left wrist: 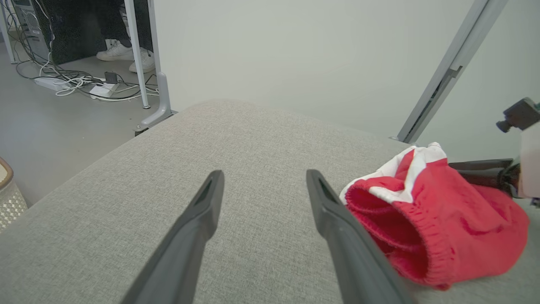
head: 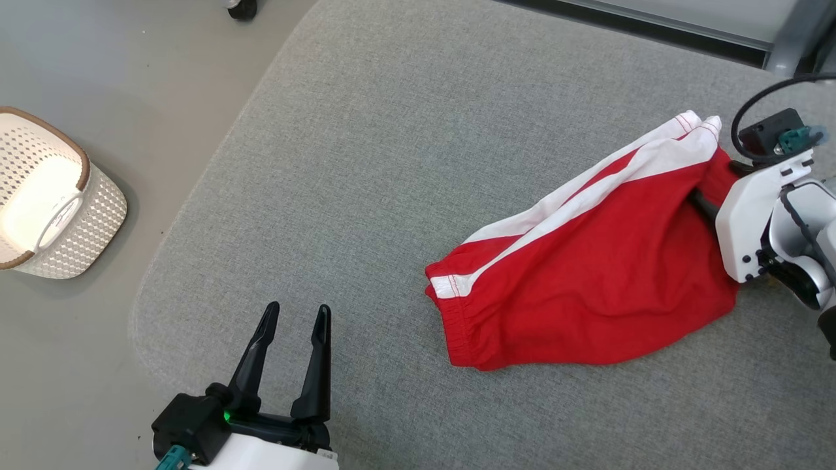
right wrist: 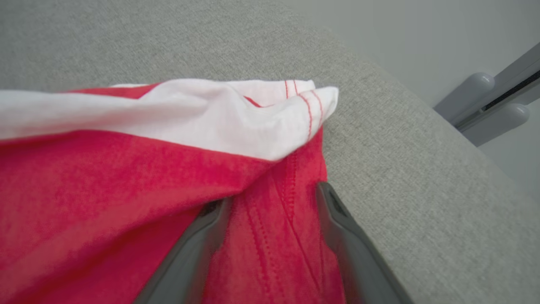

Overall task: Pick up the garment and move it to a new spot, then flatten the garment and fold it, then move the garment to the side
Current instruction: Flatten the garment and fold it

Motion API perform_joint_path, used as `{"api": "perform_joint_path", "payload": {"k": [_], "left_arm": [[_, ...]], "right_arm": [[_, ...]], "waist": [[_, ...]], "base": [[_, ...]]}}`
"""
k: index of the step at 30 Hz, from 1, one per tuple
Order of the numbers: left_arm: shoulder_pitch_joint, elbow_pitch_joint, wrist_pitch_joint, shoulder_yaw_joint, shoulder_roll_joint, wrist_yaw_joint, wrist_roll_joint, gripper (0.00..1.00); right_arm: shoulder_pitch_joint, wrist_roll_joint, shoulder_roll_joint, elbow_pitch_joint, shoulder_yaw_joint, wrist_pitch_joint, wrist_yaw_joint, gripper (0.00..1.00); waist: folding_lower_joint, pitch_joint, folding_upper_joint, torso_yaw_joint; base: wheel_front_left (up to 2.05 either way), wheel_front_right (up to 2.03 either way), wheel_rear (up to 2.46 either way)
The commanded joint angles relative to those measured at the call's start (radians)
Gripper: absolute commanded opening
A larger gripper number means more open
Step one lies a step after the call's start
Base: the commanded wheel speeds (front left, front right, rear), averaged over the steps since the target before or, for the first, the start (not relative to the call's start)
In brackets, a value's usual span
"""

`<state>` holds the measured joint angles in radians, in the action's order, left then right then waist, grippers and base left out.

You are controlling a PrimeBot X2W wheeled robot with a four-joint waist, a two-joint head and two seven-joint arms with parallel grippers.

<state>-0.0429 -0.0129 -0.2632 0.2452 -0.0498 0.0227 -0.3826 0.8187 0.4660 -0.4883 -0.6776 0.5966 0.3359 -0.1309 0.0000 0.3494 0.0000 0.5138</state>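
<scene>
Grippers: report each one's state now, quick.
Left gripper: open, empty, over the grey cushion.
Right gripper: open, fingers straddling a fold of the red shorts, not clamped.

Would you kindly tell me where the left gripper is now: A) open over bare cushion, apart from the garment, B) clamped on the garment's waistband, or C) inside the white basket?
A: the left gripper has its fingers spread over grey cushion, clear of the red garment.
</scene>
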Motion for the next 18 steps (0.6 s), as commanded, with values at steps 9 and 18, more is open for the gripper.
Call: {"api": "perform_joint_path", "payload": {"k": [9,18], "left_arm": [[0.020,-0.003,-0.002,0.008,-0.002,-0.018,-0.016,1.00],[0.023,-0.004,-0.002,0.014,-0.002,-0.024,-0.024,1.00]], "right_arm": [[0.012,-0.025,-0.023,-0.041,0.011,0.062,0.000,1.00],[-0.014,0.051,0.007,-0.007,0.071,0.123,-0.001,0.44]], "waist": [[0.0000,-0.004,0.0000,-0.008],[0.0000,0.004,0.0000,-0.014]], "base": [[0.00,0.00,0.00],[0.00,0.00,0.00]]}}
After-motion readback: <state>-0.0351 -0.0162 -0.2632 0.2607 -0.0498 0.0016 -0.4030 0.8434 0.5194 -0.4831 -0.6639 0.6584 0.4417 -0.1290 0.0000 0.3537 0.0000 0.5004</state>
